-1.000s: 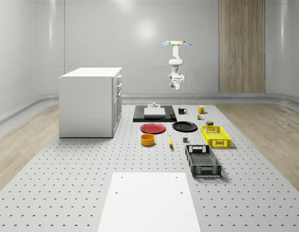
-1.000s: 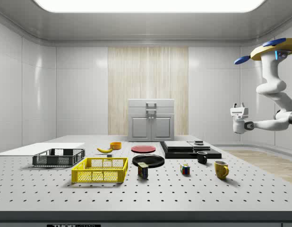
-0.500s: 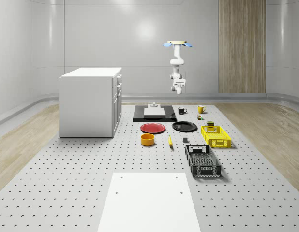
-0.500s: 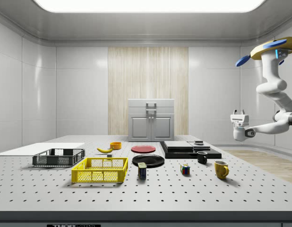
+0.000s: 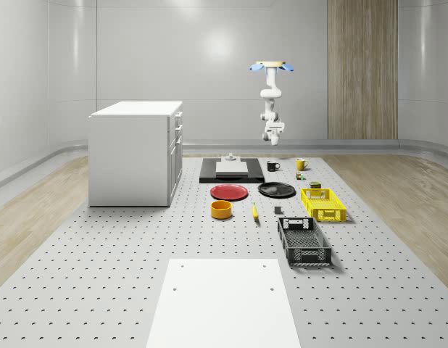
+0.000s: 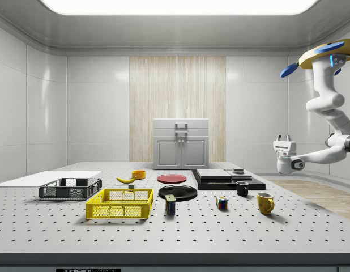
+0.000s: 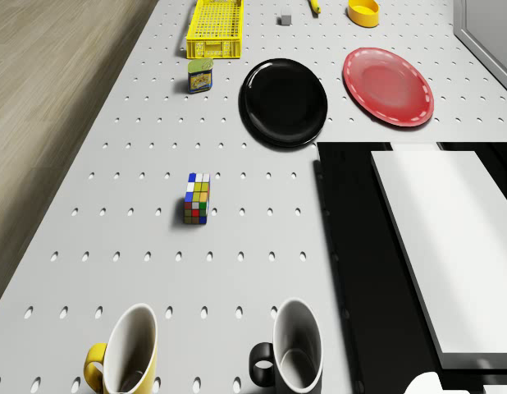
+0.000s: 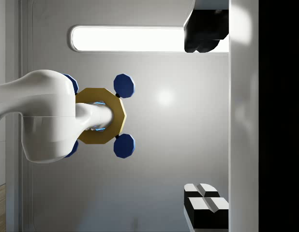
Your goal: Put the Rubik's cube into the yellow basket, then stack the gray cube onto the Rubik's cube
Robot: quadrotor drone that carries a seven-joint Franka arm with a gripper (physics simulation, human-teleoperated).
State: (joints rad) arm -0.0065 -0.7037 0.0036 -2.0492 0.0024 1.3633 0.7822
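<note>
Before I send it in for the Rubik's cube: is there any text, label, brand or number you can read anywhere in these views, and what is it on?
Small can beside the yellow basket: a printed label in blue and yellow, too small to read.
Front edge of the table, side view: a dark plate with pale marks, too small to read.
Rubik's cube: coloured squares, no lettering.
Yellow mug and black mug: no markings visible.
No text can be read anywhere.

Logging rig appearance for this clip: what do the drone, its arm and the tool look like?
The drone has a flat yellow-gold octagonal body with blue disc rotors. The arm is glossy white with rounded, bulbous links. The tool sits on a white wrist; its fingers are black with pale pads. No cables or markings are visible.
</note>
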